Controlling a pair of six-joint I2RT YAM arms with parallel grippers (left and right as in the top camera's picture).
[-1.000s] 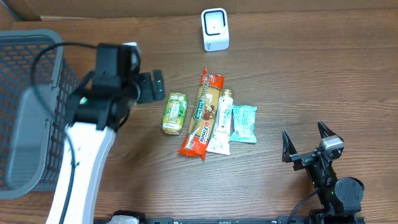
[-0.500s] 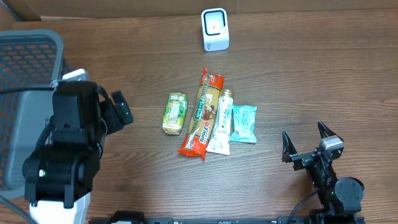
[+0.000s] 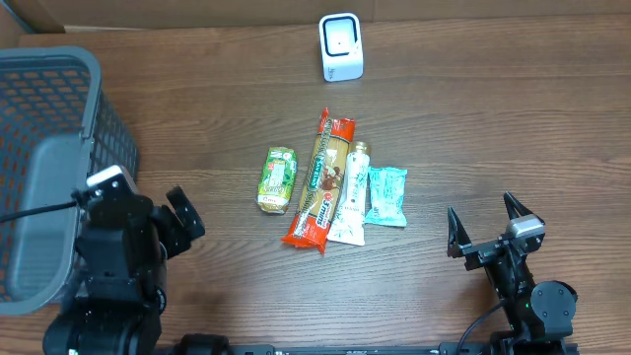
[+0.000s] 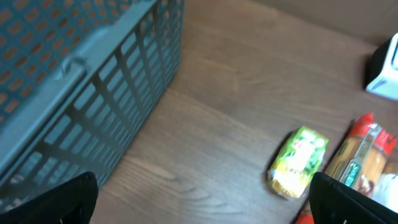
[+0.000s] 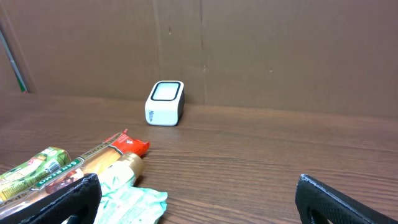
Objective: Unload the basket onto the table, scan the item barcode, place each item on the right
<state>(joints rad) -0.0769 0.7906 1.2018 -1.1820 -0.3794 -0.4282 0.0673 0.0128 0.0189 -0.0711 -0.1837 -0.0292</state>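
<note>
Overhead: green packet (image 3: 278, 179) leftmost in row of packs (image 3: 335, 192) on desk (image 3: 493, 118), scanner (image 3: 341, 46) beyond; left claw (image 3: 177, 225) and right claw (image 3: 485, 233) gaping, empty. Left wrist: basket (image 4: 93, 81) apart from packet. Right wrist: scanner upright near cardboard wall (image 5: 280, 50)
</note>
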